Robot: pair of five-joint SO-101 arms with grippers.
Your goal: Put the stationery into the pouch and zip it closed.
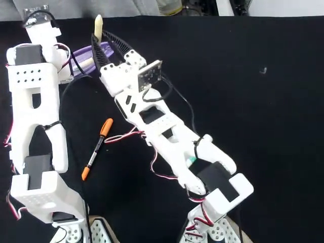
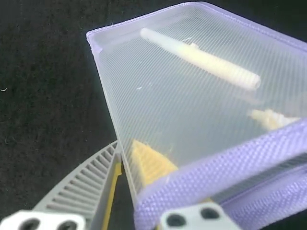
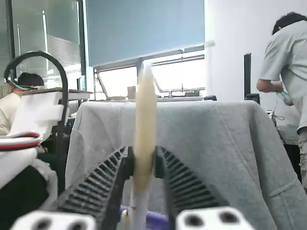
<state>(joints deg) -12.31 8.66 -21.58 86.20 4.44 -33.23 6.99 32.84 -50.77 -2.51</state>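
A translucent pouch [image 1: 87, 52] with a purple zip edge lies at the table's far left. My left gripper [image 2: 127, 155] is shut on the pouch [image 2: 192, 110] at its purple rim, and its yellow pad shows through the wall. A cream pen [image 2: 201, 58] and a second pale item [image 2: 271, 118] show through the plastic. My right gripper [image 1: 99, 44] is just above the pouch, shut on a cream pen [image 1: 97, 23] that stands upright. That pen [image 3: 144, 110] sits between the black ribbed fingers [image 3: 103, 187], its lower end near the purple edge. An orange pen [image 1: 97, 148] lies between the arms.
The black table [image 1: 253, 101] stretches open to the right. Red and white cables [image 1: 126, 136] trail beside the orange pen. A grey-covered chair back [image 3: 216, 143] stands beyond the table's far edge.
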